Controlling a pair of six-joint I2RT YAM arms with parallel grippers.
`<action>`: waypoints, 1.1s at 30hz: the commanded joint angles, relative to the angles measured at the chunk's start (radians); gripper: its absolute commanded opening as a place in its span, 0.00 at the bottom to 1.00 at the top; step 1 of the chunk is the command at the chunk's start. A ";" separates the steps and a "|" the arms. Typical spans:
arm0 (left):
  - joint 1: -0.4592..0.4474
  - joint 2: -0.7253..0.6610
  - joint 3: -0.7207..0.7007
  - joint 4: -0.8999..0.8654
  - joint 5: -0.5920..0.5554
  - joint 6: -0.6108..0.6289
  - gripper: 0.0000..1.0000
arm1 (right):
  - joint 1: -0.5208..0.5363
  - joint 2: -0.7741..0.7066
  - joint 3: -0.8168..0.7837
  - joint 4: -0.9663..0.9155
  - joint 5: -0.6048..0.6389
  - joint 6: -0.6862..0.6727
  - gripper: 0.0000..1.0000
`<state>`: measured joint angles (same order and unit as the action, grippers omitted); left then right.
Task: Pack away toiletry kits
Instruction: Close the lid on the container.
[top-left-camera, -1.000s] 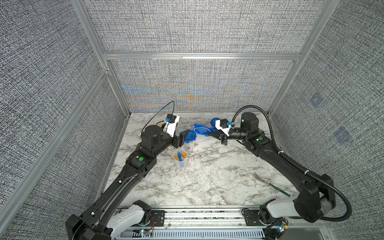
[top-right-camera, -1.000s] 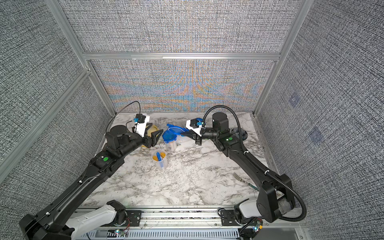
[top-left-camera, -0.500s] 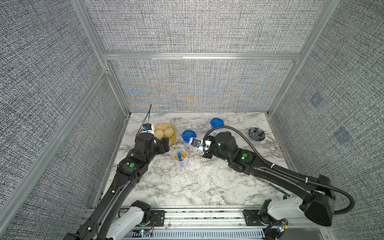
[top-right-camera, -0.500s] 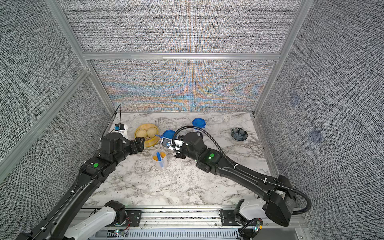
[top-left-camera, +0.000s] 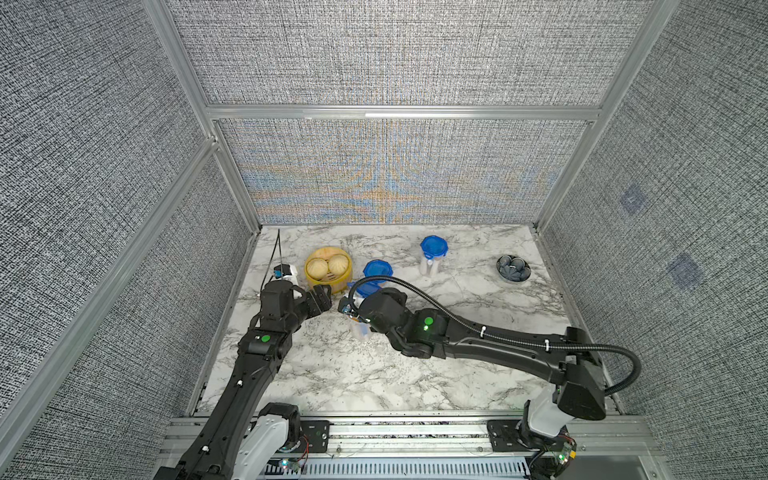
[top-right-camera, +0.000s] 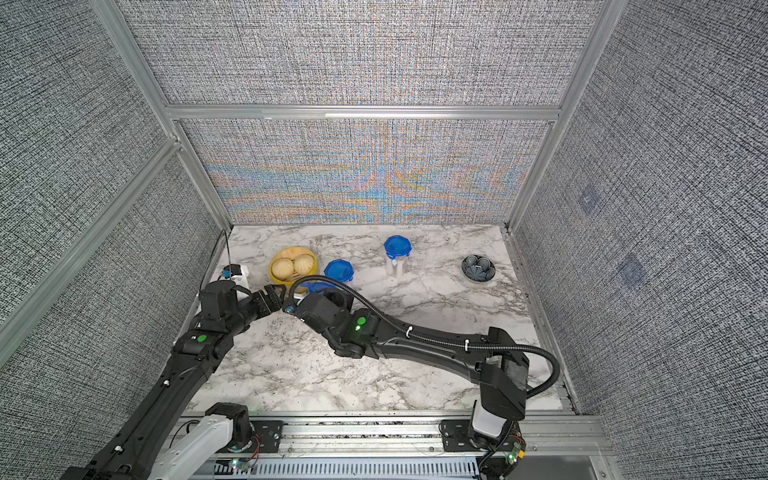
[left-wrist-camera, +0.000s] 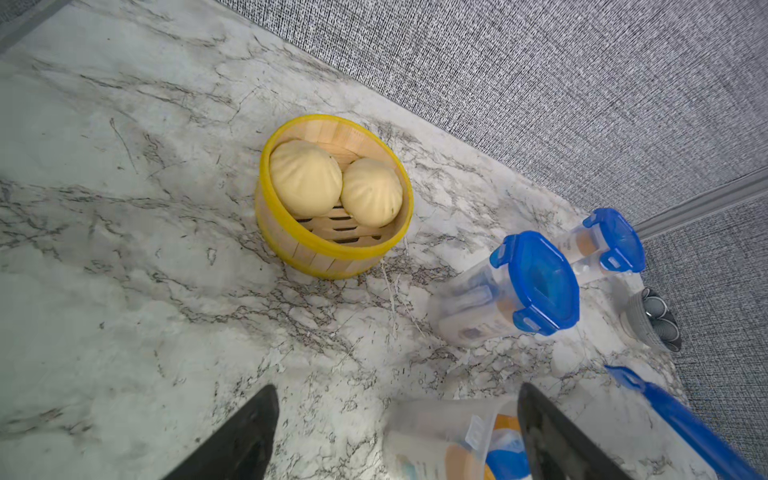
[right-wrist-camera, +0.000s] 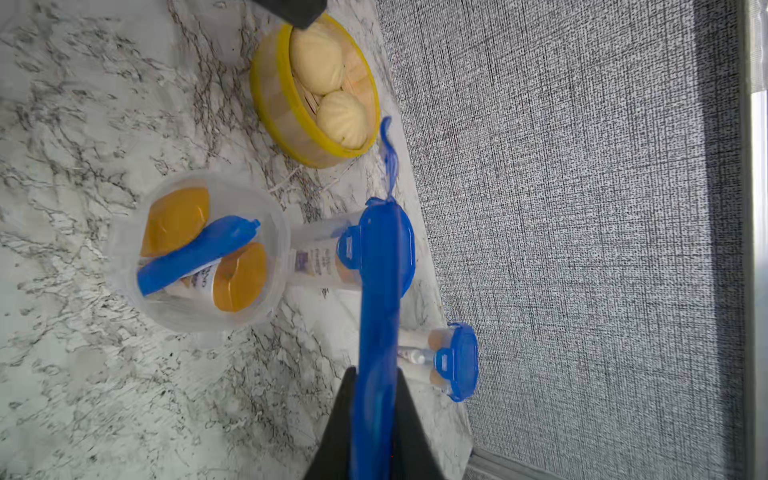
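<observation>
Right now the left gripper (top-left-camera: 320, 300) sits at about 10 o'clock on the marble table (top-left-camera: 415, 374), its jaws spread wide and holding nothing. In the left wrist view its two dark fingers (left-wrist-camera: 245, 436) stand far apart. The open tub (left-wrist-camera: 436, 440) shows partly between them, close to one finger; whether they touch cannot be told.

The right gripper (right-wrist-camera: 375, 372) is clamped on the loose blue lid (right-wrist-camera: 380, 291), pinching it by its rim so that the right wrist view sees it edge-on. The lid is off the open tub and is held just at that tub's 12 o'clock in both top views.

The open tub stands upright near the table's centre, a little toward 9 o'clock, and is largely hidden under the right wrist in the top views. Inside it are two orange-capped bottles (right-wrist-camera: 176, 220) with a blue tube (right-wrist-camera: 195, 253) lying across them.

A lidded tub (top-left-camera: 377, 270) stands upright further toward 12 o'clock, just at 3 o'clock of the yellow steamer (top-left-camera: 328, 286), which holds two buns (left-wrist-camera: 305, 178). A second lidded tub (top-left-camera: 433, 248) stands at 1 o'clock on the table, well apart from the others. The dark bowl (top-left-camera: 513, 277) rests at 2 o'clock, near the right wall.
</observation>
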<state>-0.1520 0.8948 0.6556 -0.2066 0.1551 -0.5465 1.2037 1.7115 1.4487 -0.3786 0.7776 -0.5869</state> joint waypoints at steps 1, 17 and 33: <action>0.020 0.008 -0.012 0.107 0.055 -0.010 0.92 | 0.020 0.032 0.023 -0.052 0.094 0.027 0.00; 0.039 0.038 -0.055 0.131 0.079 -0.041 0.92 | 0.048 0.206 0.205 -0.274 0.058 0.227 0.00; 0.075 0.045 -0.076 0.126 0.044 -0.034 0.92 | 0.089 0.325 0.314 -0.396 0.133 0.272 0.05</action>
<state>-0.0803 0.9363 0.5808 -0.0937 0.2016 -0.5941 1.2842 2.0274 1.7550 -0.7277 0.9226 -0.3359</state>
